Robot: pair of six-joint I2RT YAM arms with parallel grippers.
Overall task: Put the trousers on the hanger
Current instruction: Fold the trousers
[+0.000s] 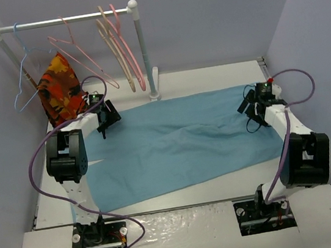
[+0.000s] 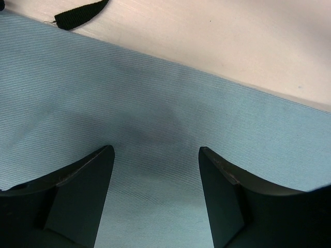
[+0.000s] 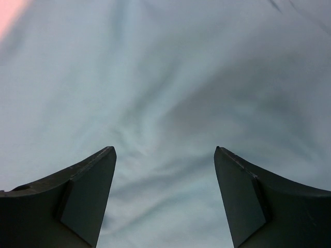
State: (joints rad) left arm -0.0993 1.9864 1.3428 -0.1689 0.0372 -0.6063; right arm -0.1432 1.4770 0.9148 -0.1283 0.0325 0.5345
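The light blue-teal trousers lie spread flat across the table. The thin salmon-pink wire hanger hangs on the white rail at the back left. My left gripper is open just above the trousers' far left corner; the left wrist view shows the fabric between its spread fingers. My right gripper is open just above the trousers' far right end; the right wrist view shows wrinkled fabric between its fingers. Neither holds anything.
A white clothes rail with a post stands at the back. On it hang a thin blue wire hanger, thicker pink and beige hangers and an orange patterned cloth. Walls close in on the left and right.
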